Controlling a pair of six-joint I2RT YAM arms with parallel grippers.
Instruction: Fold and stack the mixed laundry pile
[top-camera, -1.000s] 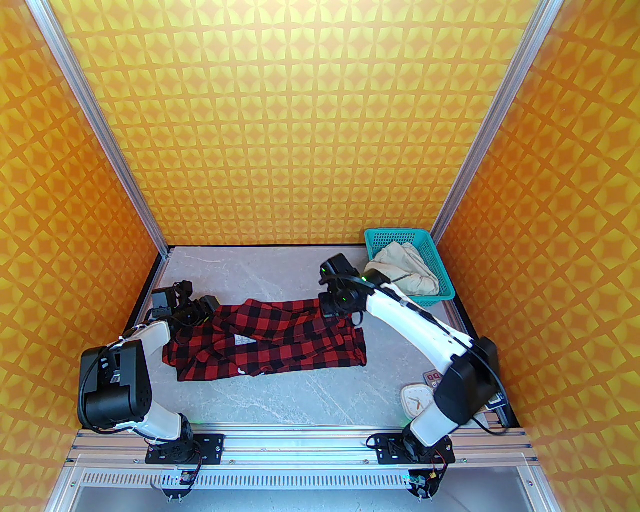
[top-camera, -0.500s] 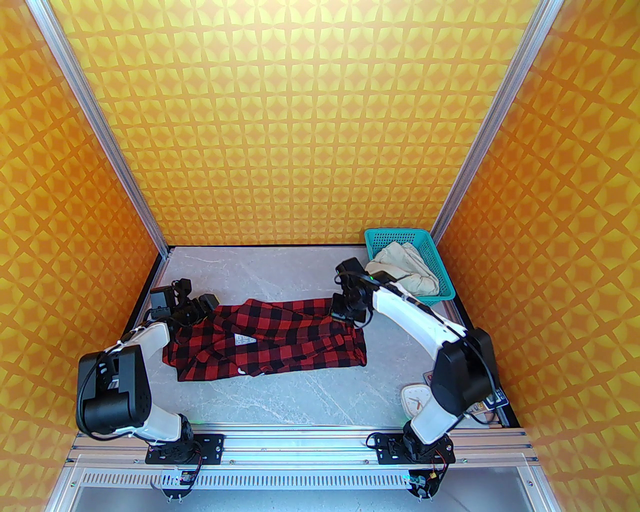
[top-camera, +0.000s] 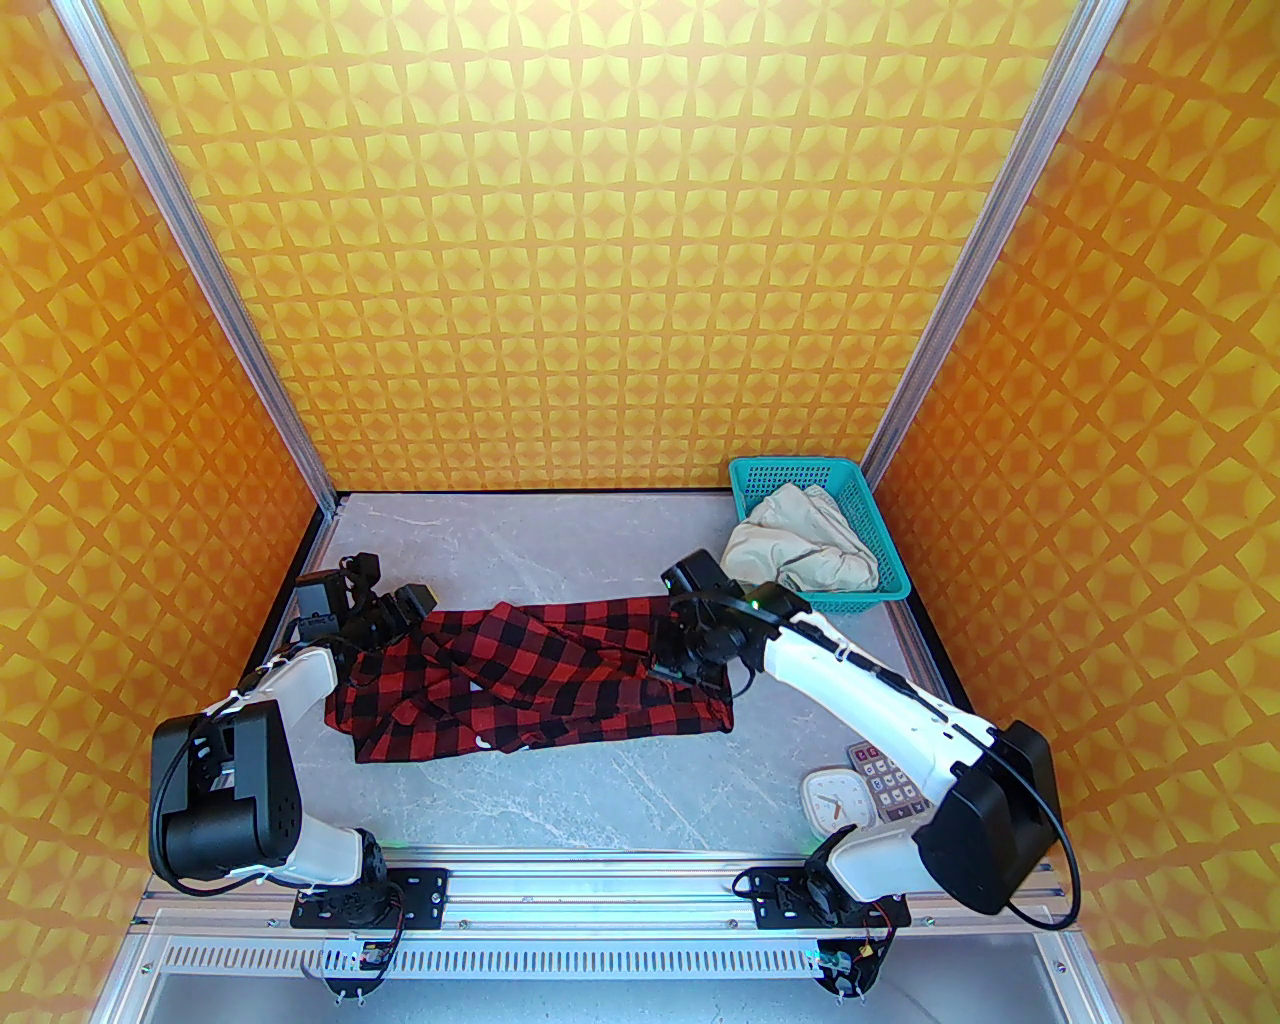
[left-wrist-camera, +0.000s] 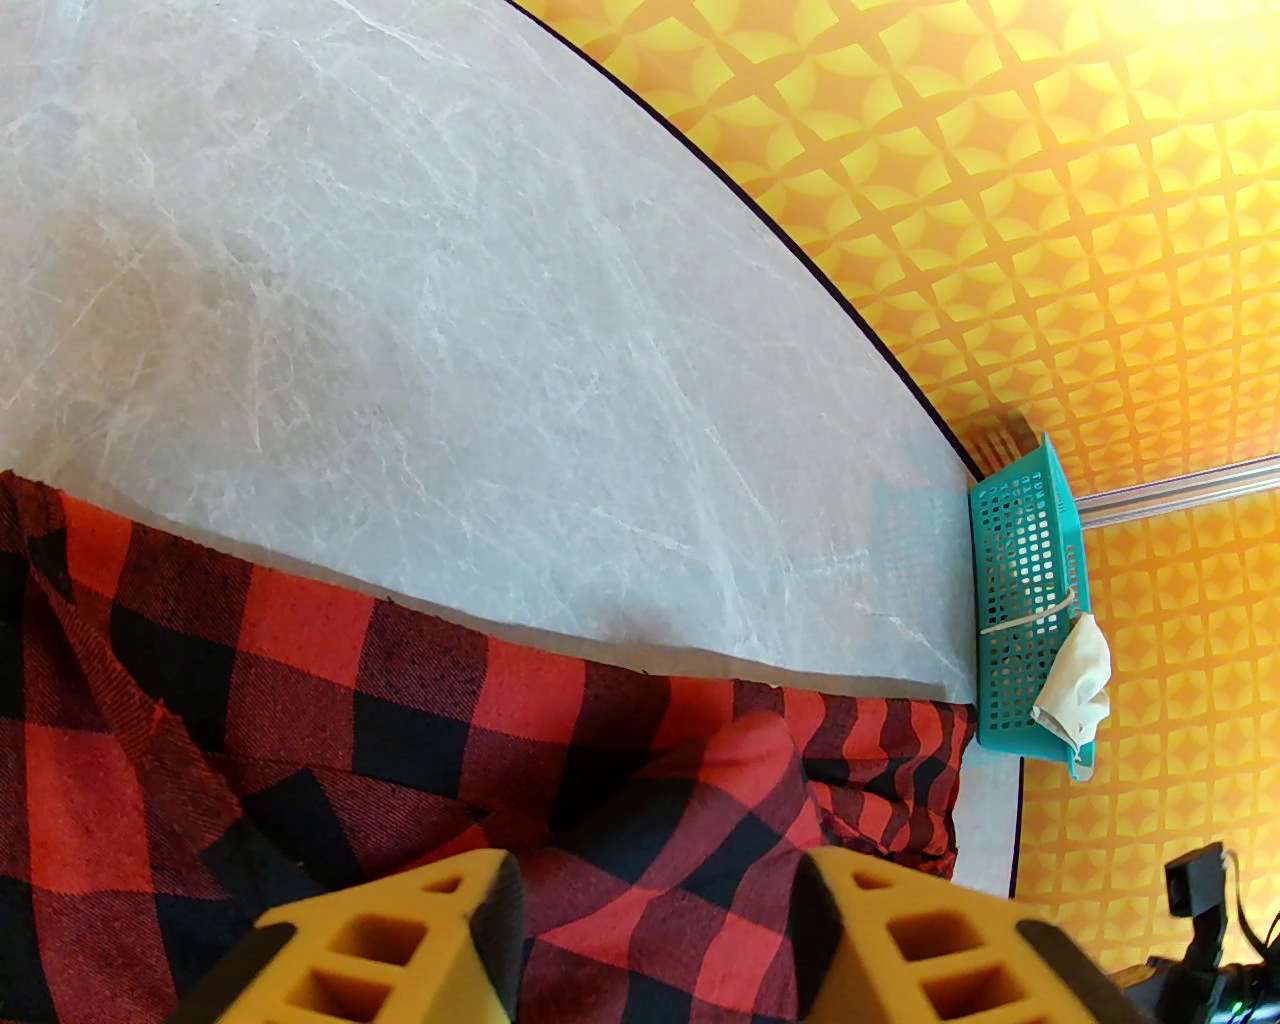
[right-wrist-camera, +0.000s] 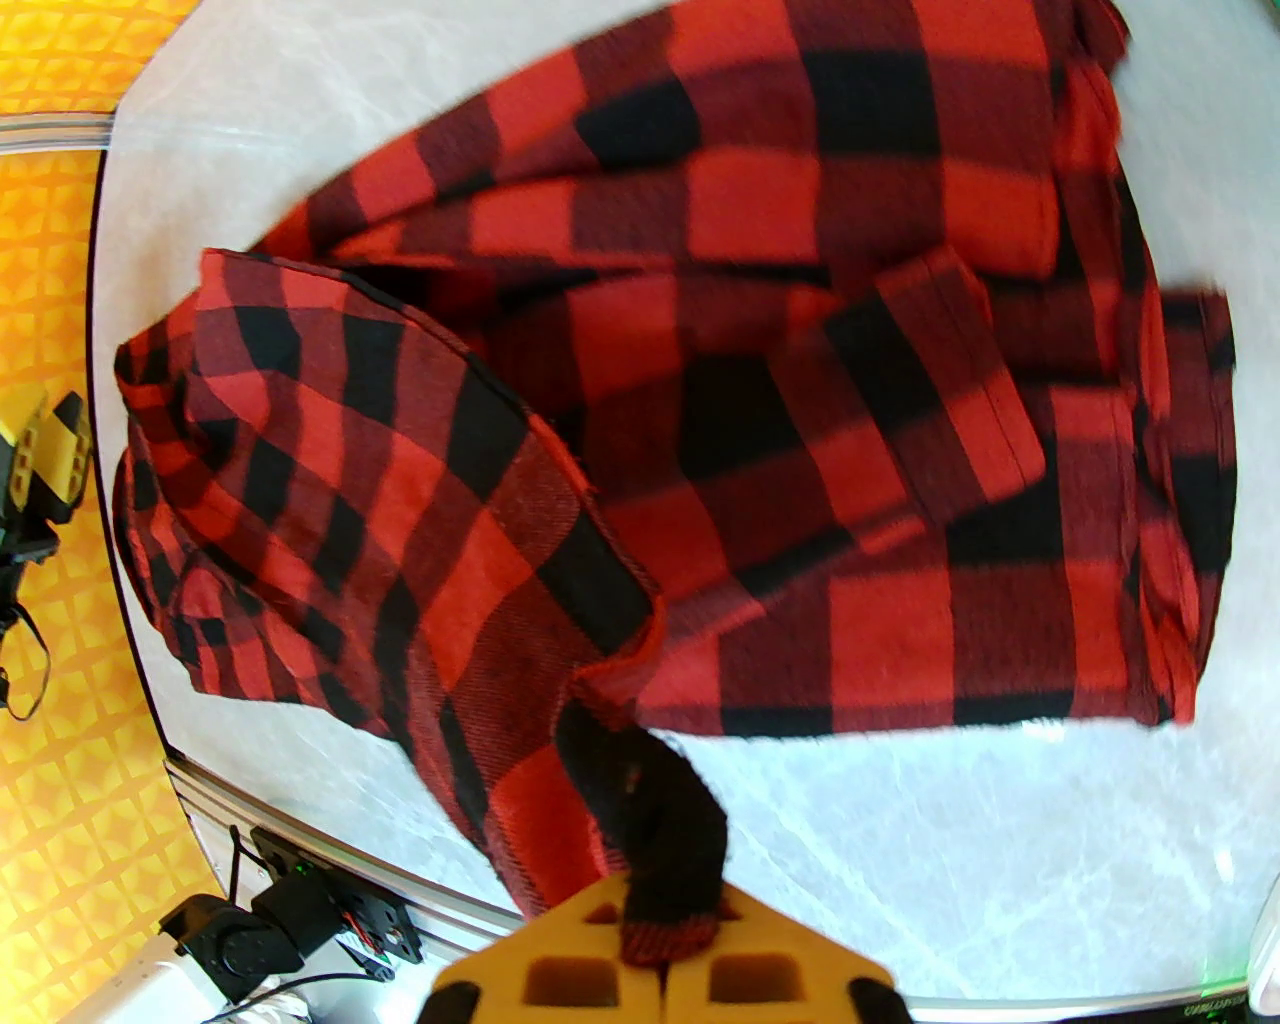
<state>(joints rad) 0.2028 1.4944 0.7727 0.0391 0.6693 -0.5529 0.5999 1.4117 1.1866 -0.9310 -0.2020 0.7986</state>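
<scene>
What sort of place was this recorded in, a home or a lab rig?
Probably a lab test booth, not a home: orange patterned wall panels in aluminium frame posts enclose a grey marble-look tabletop, and white-and-black robot arms are bolted to a metal rail.

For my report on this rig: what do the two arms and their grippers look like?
The left arm and right arm have white rounded links, bulky black joint housings and thin black cables. A green light glows near the right wrist. The left gripper and right gripper have yellow fingers with square hollow cells.
</scene>
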